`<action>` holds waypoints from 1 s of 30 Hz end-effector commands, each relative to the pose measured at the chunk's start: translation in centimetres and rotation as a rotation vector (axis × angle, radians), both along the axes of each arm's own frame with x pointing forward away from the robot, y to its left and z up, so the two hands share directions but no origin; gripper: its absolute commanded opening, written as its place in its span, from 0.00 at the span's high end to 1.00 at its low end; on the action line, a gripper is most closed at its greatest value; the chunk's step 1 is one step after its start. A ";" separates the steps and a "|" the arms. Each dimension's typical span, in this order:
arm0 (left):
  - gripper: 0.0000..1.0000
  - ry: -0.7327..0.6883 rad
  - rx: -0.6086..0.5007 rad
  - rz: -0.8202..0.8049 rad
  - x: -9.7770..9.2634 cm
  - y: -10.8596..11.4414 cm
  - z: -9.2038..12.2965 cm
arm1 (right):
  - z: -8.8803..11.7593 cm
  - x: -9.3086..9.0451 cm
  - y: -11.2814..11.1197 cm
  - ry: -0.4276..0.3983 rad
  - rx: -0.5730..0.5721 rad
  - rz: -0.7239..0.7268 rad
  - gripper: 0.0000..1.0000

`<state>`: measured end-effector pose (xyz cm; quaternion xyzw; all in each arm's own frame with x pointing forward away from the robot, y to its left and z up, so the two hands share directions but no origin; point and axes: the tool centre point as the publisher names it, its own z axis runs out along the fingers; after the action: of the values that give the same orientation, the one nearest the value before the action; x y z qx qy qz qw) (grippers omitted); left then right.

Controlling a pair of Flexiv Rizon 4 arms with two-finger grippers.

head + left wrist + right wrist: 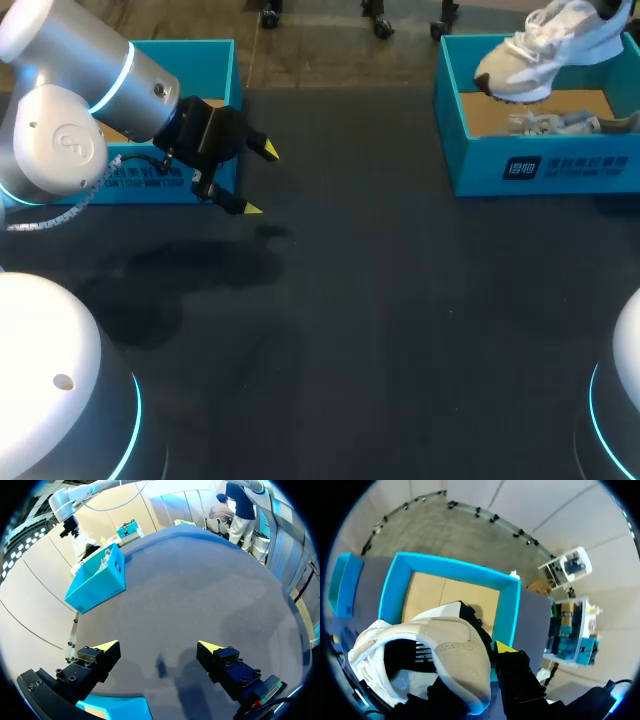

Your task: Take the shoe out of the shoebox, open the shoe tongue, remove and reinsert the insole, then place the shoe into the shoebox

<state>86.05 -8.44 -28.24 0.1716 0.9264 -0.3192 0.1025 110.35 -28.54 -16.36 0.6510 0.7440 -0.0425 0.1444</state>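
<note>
Beige-and-white laced shoe [548,52]

My head camera looks down over the table [380,330]; my 2 wrist cameras (the right much nearer) share its right-hand shoebox [540,165].

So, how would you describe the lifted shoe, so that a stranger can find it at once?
On the dark table, find the blue shoebox at the far right corner. Just above it hangs the white and beige shoe, gripped by the right end effector. Unlike the other shoe lying inside the box, this one is in the air.
</note>
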 end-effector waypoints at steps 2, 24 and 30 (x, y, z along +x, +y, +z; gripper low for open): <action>0.00 -0.002 0.001 0.000 -0.1 0.0 0.0 | 0.3 -0.6 -0.1 -0.063 0.079 -0.306 1.00; 0.00 -0.002 0.001 0.000 -0.1 0.0 0.0 | -1.3 0.1 -1.7 -0.082 0.056 -0.418 1.00; 0.00 -0.002 0.001 0.000 -0.1 0.0 0.0 | -2.0 1.1 -3.0 -0.105 0.049 -0.446 1.00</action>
<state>86.05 -8.43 -28.24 0.1716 0.9264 -0.3192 0.1025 110.70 -31.24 -18.10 0.8049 0.5720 -0.0200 0.1565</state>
